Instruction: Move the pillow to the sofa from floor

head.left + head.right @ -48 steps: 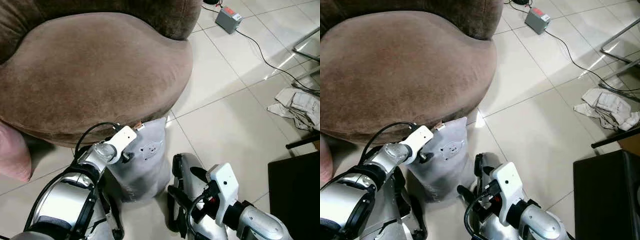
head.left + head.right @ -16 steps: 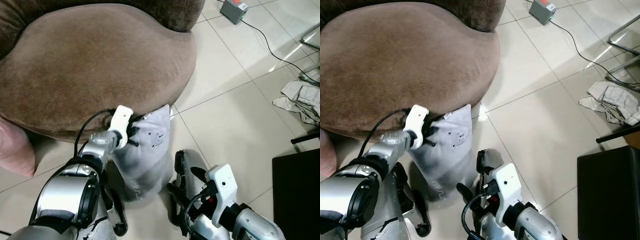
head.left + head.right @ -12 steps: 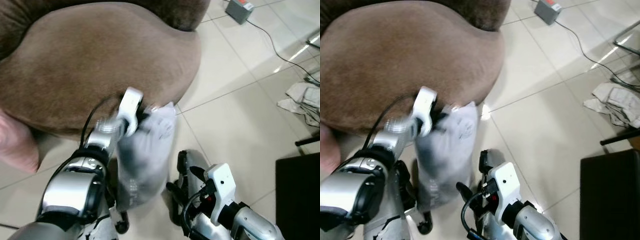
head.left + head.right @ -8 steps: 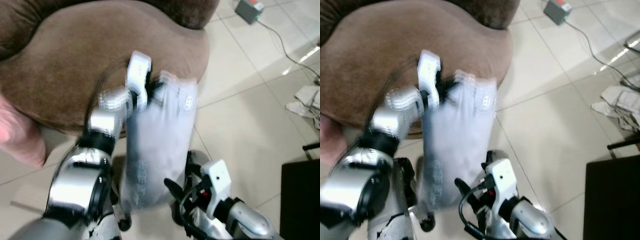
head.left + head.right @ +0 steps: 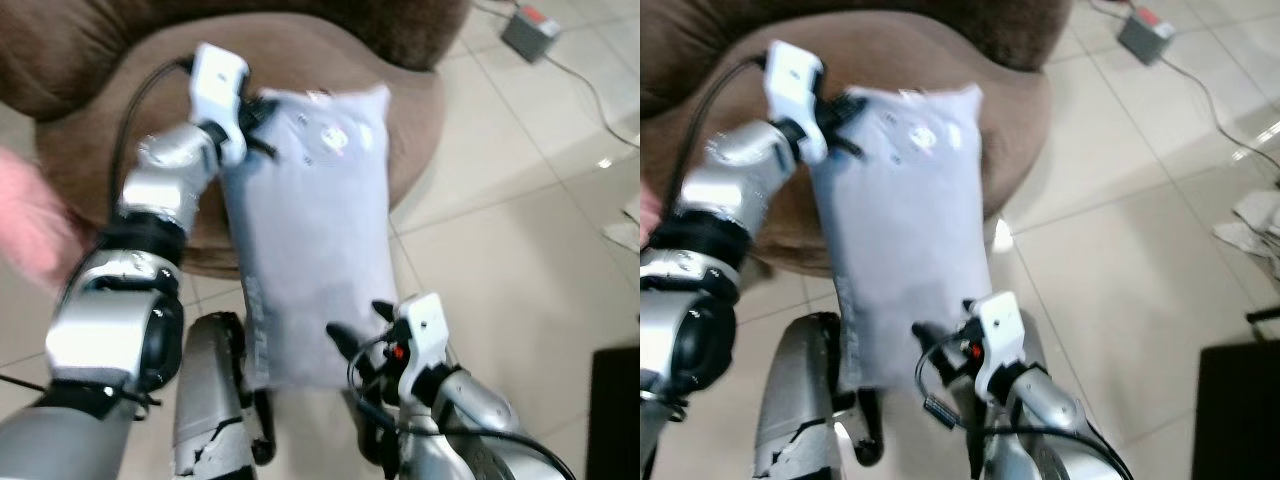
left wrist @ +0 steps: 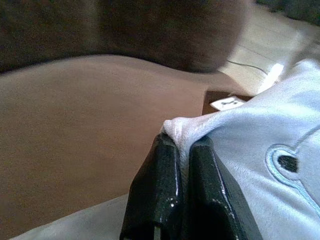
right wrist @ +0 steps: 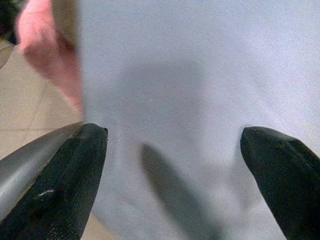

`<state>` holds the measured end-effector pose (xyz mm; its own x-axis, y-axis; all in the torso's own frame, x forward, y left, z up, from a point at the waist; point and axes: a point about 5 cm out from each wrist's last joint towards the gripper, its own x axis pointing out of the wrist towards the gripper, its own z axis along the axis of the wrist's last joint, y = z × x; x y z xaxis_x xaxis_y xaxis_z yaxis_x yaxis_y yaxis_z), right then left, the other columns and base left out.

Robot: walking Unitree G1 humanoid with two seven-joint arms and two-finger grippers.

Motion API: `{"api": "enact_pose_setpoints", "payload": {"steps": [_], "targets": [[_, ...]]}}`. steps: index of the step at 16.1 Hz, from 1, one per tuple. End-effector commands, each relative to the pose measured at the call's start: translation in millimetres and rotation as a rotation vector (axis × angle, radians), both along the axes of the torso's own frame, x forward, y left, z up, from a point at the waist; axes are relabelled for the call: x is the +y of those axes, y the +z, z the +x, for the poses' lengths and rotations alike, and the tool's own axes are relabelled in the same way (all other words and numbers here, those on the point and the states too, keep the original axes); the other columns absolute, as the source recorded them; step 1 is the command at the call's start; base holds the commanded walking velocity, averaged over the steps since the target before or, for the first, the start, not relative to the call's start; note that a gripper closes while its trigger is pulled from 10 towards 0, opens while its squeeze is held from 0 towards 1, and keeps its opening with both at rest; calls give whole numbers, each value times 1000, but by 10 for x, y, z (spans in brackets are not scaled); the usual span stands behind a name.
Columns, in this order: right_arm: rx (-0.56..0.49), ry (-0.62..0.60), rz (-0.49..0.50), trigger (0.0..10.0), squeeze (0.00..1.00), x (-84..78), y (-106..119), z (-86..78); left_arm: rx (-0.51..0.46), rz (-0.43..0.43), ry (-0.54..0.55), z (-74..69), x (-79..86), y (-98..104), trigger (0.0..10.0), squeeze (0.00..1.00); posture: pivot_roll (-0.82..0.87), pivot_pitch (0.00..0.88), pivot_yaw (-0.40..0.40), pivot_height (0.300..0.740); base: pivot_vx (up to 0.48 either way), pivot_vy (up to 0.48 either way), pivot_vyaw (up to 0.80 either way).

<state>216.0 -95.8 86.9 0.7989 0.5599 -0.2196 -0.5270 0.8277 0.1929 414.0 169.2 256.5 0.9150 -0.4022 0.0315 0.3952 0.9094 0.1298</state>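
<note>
At about 9 o'clock a blurred pink cushion [image 5: 35, 235] lies low beside the seat. The left gripper [image 5: 250, 125] has risen much in the last second: a moment ago it held the pillow [image 5: 310, 240] low against the front of the sofa [image 5: 120, 60], and now it is up at 11 o'clock over the brown seat. Its fingers [image 6: 160, 195] are pressed together on a fold of cloth at the pillow's top corner. The grey pillow now hangs free from this pinch, its top edge level with the seat and its lower end toward 6 o'clock, off the floor. At 5 o'clock the right gripper [image 7: 175, 165] has its two fingers spread wide, just beside the pillow's lower face; I cannot tell whether they touch it. I judge the lift is done, and what remains is to carry the pillow forward and let it go on the seat.
</note>
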Motion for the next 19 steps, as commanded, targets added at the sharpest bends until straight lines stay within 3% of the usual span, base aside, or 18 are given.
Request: {"api": "enact_pose_setpoints", "payload": {"steps": [1,4,12,16,19], "targets": [[18,-59,-29,10000,0,-78,-86,14,-113,-48,78,13,149,295,0,0,-161,192,4,541,0,0,0],[4,-97,18,10000,0,-93,-94,102,-120,-51,158,26,325,342,0,0,-157,167,26,561,0,0,0],[-35,-124,64,10000,0,3,-128,145,-47,5,115,71,125,129,0,0,-164,155,68,646,0,0,0],[-61,-153,65,10000,0,-30,-128,149,7,9,128,61,118,-68,0,0,-183,148,77,686,0,0,0],[-65,-135,61,10000,0,-32,-137,133,15,14,122,60,85,-110,0,0,-190,135,80,716,0,0,0]]}}
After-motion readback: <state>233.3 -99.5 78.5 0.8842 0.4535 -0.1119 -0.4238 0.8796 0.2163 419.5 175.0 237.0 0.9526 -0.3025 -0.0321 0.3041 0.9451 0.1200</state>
